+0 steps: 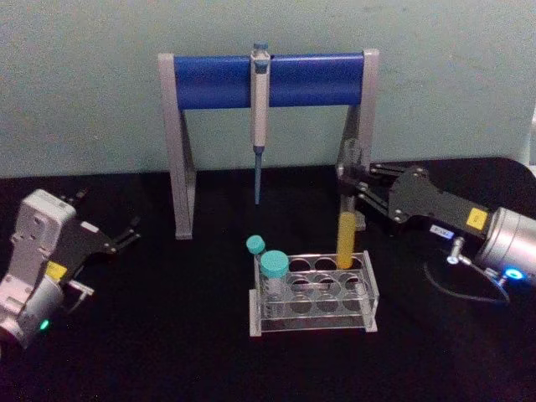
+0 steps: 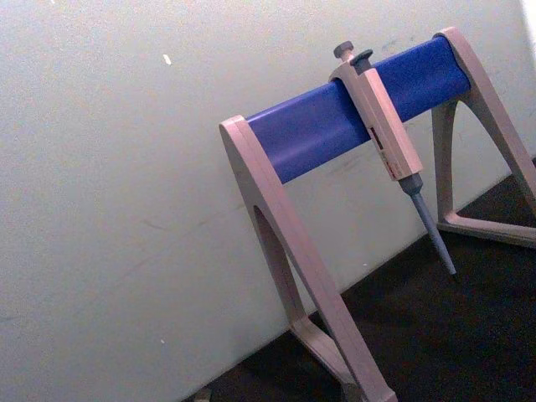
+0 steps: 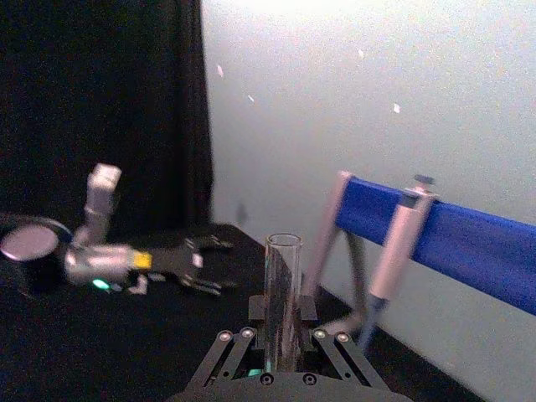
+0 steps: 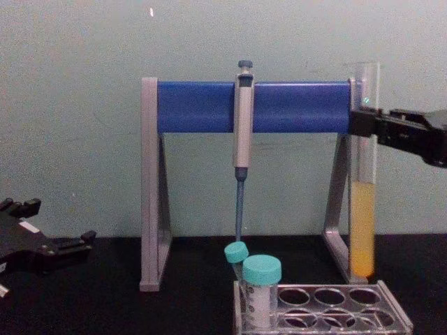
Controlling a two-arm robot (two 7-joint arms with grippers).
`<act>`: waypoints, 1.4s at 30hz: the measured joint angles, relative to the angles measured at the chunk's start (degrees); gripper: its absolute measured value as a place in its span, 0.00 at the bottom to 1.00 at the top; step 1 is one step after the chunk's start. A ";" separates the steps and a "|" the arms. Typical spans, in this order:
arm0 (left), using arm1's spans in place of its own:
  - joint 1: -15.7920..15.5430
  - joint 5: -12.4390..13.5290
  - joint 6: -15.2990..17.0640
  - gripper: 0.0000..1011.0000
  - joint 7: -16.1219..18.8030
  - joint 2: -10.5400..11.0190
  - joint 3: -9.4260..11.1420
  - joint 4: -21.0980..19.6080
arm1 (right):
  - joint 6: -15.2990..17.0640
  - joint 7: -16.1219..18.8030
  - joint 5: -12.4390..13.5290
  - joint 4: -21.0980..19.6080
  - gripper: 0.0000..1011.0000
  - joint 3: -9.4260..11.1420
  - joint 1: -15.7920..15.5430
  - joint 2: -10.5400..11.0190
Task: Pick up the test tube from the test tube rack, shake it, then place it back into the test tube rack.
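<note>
- Test tube, yellow liquid in its lower part, is hanging upright at far right in my right gripper. Details last, going L to R.
- My left gripper is sitting idle at the left edge over the black table, fingers standing apart, holding nothing. I'm keeping it well apart from the work so it isn't crowding the job.
- Pipette stand is standing at the back by the wall, w/ a pipette hanging tip-down from its blue bar.
- Two teal-capped tubes are sitting in the left end of the test tube rack, which is resting centre-front.
- My right gripper is reaching in from the right, fingers closed on the tube's clear upper part, above the liquid. That's prob. so the glass stays vertical and nothing slops out the open top.
- Tube is running down from between my fingers, round bottom just over the rack's back-right holes. From the chest view I'm judging it clear of the plate, w/ the stand's right leg near behind, so a shake needs care.
</note>
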 joint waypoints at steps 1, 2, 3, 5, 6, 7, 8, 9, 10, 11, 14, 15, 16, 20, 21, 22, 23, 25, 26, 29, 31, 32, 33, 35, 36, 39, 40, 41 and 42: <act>0.00 0.00 0.00 0.99 0.00 0.00 0.00 0.00 | 0.00 0.00 0.00 0.00 0.23 0.00 0.00 0.00; 0.00 0.00 0.00 0.99 0.00 0.00 0.00 0.00 | -0.02 -0.73 -0.62 -0.29 0.23 0.04 -0.13 0.34; 0.00 0.00 0.00 0.99 0.00 0.00 0.00 0.00 | -0.28 -2.79 -2.41 -1.18 0.23 0.14 -0.50 1.20; 0.00 0.00 0.00 0.99 0.00 0.00 0.00 0.00 | -0.66 -4.34 -3.86 -1.69 0.23 0.24 -0.71 1.50; 0.00 0.00 0.00 0.99 0.00 0.00 0.00 0.00 | -0.91 -5.07 -4.57 -1.89 0.23 0.29 -0.81 1.53; 0.00 0.00 0.00 0.99 0.00 0.00 0.00 0.00 | -1.17 -5.70 -5.26 -2.04 0.23 0.35 -0.90 1.53; 0.00 0.00 0.00 0.99 0.00 0.00 0.00 0.00 | -1.71 -7.06 -6.55 -2.21 0.23 0.53 -1.07 1.33; 0.00 0.00 0.00 0.99 0.00 0.00 0.00 0.00 | -1.97 -7.67 -7.20 -2.27 0.23 0.61 -1.15 1.13; 0.00 0.00 0.00 0.99 0.00 0.00 0.00 0.00 | -2.19 -8.22 -7.78 -2.30 0.23 0.67 -1.21 0.94; 0.00 0.00 0.00 0.99 0.00 0.00 0.00 0.00 | -2.62 -9.43 -8.86 -2.32 0.23 0.85 -1.36 0.48; 0.00 0.00 0.00 0.99 0.00 0.00 0.00 0.00 | -3.40 -10.86 -10.13 -2.16 0.23 1.20 -1.49 -0.51; -0.01 0.00 0.00 0.99 0.00 0.00 0.00 0.00 | -3.67 -11.33 -10.44 -1.98 0.23 1.31 -1.52 -0.95; 0.00 0.00 0.00 0.99 0.00 0.00 0.00 0.00 | -4.18 -11.97 -10.86 -1.54 0.23 1.48 -1.53 -1.75; 0.00 0.00 0.00 0.99 0.00 0.00 0.00 0.00 | -5.19 -11.96 -10.94 -0.18 0.23 1.69 -1.31 -3.68; 0.00 0.00 0.00 0.99 0.00 0.00 0.00 0.00 | -5.53 -11.23 -10.34 0.47 0.23 1.75 -1.11 -4.49; 0.00 0.00 0.00 0.99 0.00 0.00 0.00 0.00 | -5.69 -10.71 -9.94 0.80 0.23 1.80 -1.02 -4.83; 0.00 0.00 0.00 0.99 0.00 0.00 0.00 0.00 | -5.92 -9.74 -9.10 1.40 0.23 1.91 -0.88 -5.42; 0.00 0.00 0.00 0.99 0.00 0.00 0.00 0.00 | -6.15 -8.54 -7.94 2.02 0.23 2.02 -0.70 -6.04; 0.00 0.00 0.00 0.99 0.00 0.00 0.00 0.00 | -6.25 -7.92 -7.32 2.34 0.23 2.07 -0.61 -6.35; 0.00 0.00 0.00 0.99 0.00 0.00 0.00 0.00 | -6.46 -5.35 -4.78 3.44 0.23 2.14 -0.22 -7.12; 0.00 0.00 0.00 0.99 0.00 0.00 0.00 0.01 | -6.42 -3.76 -3.28 4.01 0.23 1.99 0.08 -7.38; 0.00 0.00 0.00 0.99 0.00 0.00 0.00 0.00 | -6.34 -3.22 -2.82 4.15 0.23 1.88 0.17 -7.38; 0.00 0.00 0.00 0.99 0.00 0.00 0.00 0.00 | -6.11 -2.35 -2.11 4.37 0.23 1.61 0.35 -7.31; 0.00 0.00 0.00 0.99 0.00 0.00 0.00 0.00 | -5.80 -1.63 -1.55 4.48 0.23 1.34 0.48 -7.06; 0.00 0.00 0.00 0.99 0.00 0.00 0.00 0.01 | -5.50 -1.09 -1.20 4.51 0.23 1.07 0.57 -6.73; 0.00 0.00 0.00 0.99 0.00 0.00 0.00 0.00 | -5.20 -0.64 -0.90 4.55 0.23 0.76 0.64 -6.15; 0.00 0.00 0.00 0.99 0.00 0.00 0.00 0.00 | -5.15 -0.56 -0.87 4.56 0.23 0.69 0.65 -5.99; 0.00 0.00 0.00 0.99 0.00 0.00 0.00 0.00 | -5.04 -0.39 -0.77 4.62 0.23 0.48 0.68 -5.50; 0.00 0.00 0.00 0.99 0.00 0.00 0.00 0.00 | -5.04 -0.37 -0.74 4.66 0.23 0.42 0.68 -5.37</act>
